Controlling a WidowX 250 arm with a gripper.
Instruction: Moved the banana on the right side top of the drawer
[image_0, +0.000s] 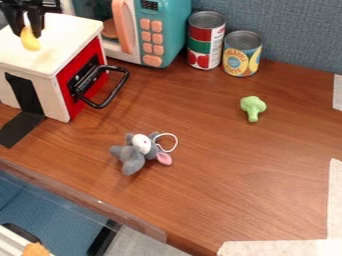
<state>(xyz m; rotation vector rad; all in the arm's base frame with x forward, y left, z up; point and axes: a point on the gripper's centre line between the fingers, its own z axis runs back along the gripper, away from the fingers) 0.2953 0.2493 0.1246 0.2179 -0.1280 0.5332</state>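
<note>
At the upper left, my gripper (25, 30) hangs over the white top of the small drawer box (67, 36). It is shut on the yellow banana (29, 40), which points downward from between the fingers. The banana's lower end is over the left part of the box top; whether it touches the surface I cannot tell. The box has a red front (79, 75) with a black handle (110, 95) sticking out to the right.
Behind the box stands a teal toy microwave (167, 30). Two cans (206, 45) (242, 55) are beside it. A green broccoli (252, 106) lies at right, and a grey plush toy (137, 152) near the centre. The table's front edge (87, 197) slants across the lower left.
</note>
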